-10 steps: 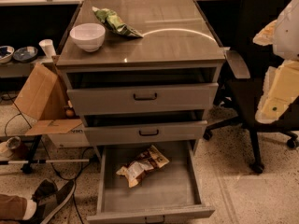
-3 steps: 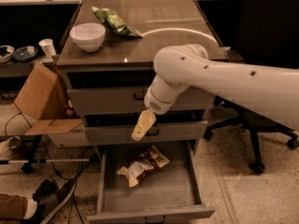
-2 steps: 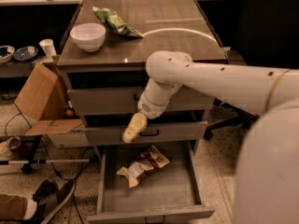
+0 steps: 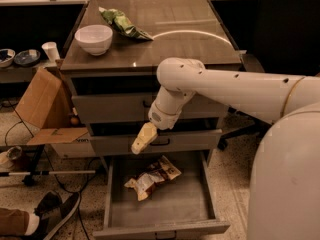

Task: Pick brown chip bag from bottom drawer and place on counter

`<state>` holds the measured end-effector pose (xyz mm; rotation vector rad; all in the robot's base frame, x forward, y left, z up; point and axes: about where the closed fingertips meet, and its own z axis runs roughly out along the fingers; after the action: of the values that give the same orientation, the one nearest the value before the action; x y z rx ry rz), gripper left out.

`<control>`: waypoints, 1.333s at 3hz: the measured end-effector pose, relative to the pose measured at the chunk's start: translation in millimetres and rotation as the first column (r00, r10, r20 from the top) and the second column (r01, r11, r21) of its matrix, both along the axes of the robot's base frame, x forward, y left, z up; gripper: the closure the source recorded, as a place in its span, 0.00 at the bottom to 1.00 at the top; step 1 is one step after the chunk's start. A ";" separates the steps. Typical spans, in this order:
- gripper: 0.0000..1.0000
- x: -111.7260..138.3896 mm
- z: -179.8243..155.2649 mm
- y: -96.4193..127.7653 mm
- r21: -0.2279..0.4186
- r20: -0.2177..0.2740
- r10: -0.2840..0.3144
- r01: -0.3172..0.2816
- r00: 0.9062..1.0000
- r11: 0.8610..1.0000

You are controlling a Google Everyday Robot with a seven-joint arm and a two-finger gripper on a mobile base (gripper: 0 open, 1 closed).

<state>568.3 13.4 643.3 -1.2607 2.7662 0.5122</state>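
Note:
The brown chip bag lies crumpled on the grey floor of the open bottom drawer, toward its back left. My gripper hangs at the end of the white arm, in front of the middle drawer and a short way above the bag, not touching it. The counter is the glossy grey-brown top of the cabinet, with a pale curved reflection on it.
A white bowl and a green chip bag sit on the counter's back left. An open cardboard box stands left of the cabinet. A dark chair is at the right. A shoe and cables lie on the floor at lower left.
The arm has swung in from the right across the cabinet front, and the gripper has come down and left to hang over the bottom drawer. The bag has not moved.

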 end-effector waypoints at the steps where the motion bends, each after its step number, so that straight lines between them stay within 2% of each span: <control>1: 0.00 -6.5 -11.0 10.9 -0.028 -0.028 -0.032 0.031 0.999 0.999; 2: 0.00 -14.4 -53.6 26.7 -0.104 -0.100 -0.132 0.121 0.986 0.987; 3: 0.00 -23.3 -113.4 49.8 -0.152 -0.205 -0.310 0.283 0.928 0.947; 4: 0.00 -33.7 -178.8 67.2 -0.155 -0.326 -0.525 0.504 0.786 0.850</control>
<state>534.6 80.6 464.6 -0.3785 3.2573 0.6602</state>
